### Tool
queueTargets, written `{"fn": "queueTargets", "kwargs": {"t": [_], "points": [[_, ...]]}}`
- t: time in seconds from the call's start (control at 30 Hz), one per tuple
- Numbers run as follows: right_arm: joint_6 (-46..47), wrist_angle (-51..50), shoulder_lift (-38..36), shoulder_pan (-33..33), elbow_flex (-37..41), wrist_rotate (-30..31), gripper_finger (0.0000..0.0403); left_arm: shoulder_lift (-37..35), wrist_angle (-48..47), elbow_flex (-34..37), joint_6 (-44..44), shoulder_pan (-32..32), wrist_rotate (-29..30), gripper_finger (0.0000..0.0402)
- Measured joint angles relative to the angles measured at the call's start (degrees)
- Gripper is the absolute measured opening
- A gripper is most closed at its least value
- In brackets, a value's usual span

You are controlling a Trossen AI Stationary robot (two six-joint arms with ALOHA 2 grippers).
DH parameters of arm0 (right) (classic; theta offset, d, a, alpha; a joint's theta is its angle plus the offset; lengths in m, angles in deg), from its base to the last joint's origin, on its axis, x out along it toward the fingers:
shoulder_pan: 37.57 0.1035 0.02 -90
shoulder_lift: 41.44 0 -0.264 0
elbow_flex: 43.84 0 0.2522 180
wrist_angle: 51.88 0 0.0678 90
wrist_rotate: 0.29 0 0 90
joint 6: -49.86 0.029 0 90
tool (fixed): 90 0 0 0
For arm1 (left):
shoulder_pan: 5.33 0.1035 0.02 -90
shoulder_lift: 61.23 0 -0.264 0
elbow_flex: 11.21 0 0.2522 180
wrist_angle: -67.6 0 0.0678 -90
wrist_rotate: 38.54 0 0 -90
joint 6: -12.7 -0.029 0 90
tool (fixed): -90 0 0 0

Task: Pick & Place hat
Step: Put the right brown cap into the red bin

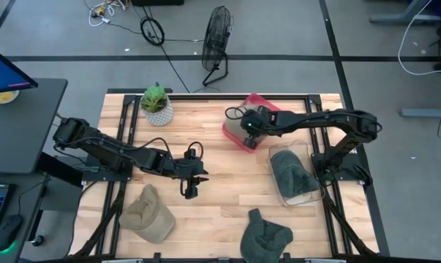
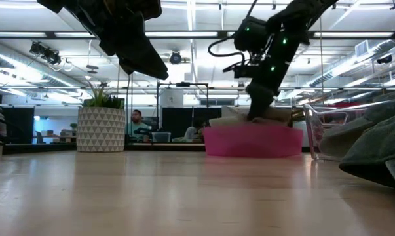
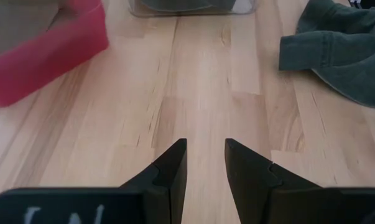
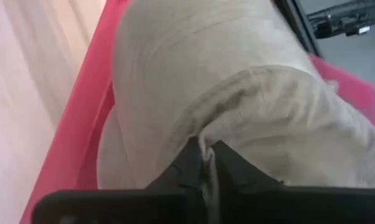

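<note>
The right gripper (image 1: pixel 251 131) stood over the red bin (image 1: pixel 236 136) at the far middle of the tabletop (image 1: pixel 220 183). Its fingers (image 4: pixel 196 163) were closed on a fold of the beige hat (image 4: pixel 237 106), which lay directly under and ahead of them, inside the bin and filling most of it. The hat was therefore at its place position; the coming move was judged to be a release and a straight lift clear.

The left gripper (image 1: pixel 189 190) hung above bare tabletop near the middle, fingers slightly apart and holding nothing. A tan hat (image 1: pixel 148 213) lay just beside it towards the near edge, nearer this arm than the right.
</note>
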Motion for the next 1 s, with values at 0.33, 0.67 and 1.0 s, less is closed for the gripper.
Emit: {"fn": "queueTargets", "kwargs": {"t": [0.33, 0.67, 1.0], "points": [[-22.84, -18.48, -6.73, 0.78, -9.74, 0.53, 0.0009, 0.0, -0.46, 0.0, 0.14, 0.0, -0.02, 0.0112], [-44.27, -17.49, -6.87, -2.32, -4.62, -4.43, 0.0014, 0.0, -0.75, 0.0, 1.55, 0.0, -0.02, 0.0112], [-47.67, -1.68, -6.86, -3.03, 6.28, -5.2, 0.0021, 0.0, -0.73, 0.0, 1.51, 0.0, 0.0, 0.0112]]}}
